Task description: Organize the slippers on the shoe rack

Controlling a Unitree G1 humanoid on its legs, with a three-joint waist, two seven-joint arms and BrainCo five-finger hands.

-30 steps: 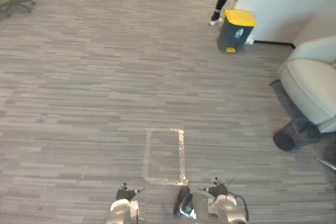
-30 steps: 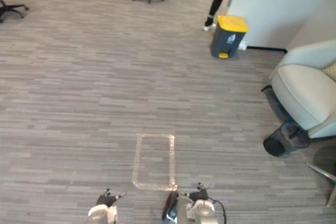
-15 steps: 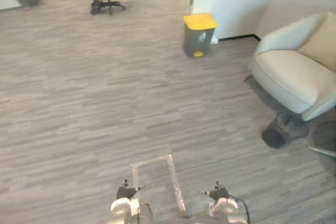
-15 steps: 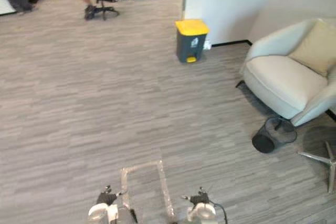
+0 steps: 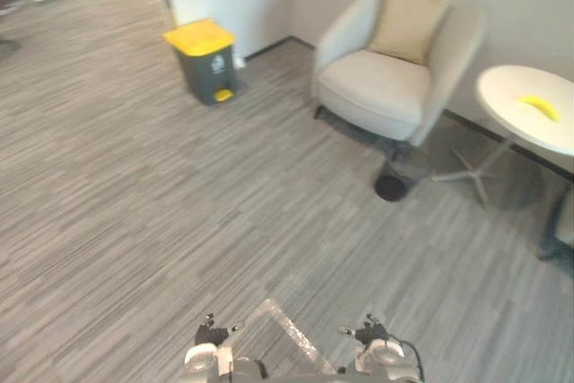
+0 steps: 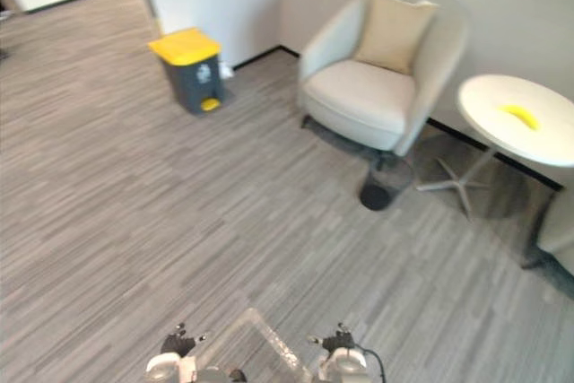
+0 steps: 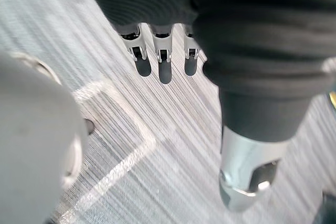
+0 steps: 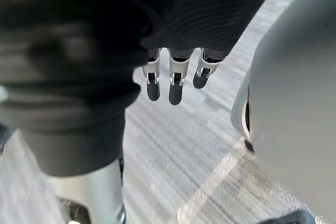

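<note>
My left hand and my right hand hang low at the bottom edge of the eye views, a little apart, above the grey plank floor. In the left wrist view the fingers point straight down at the floor with the thumb apart from them, and nothing is held. The right wrist view shows the same: straight fingers over the floor, holding nothing. Both hands are open.
A taped rectangle marks the floor between my hands. Ahead stand a grey bin with a yellow lid, a beige armchair with a cushion, a black mesh wastebasket and a round white table bearing a banana.
The whole picture has swung to the right: the bin and the armchair have slid left, and the round table has come into view. My hands hang as before.
</note>
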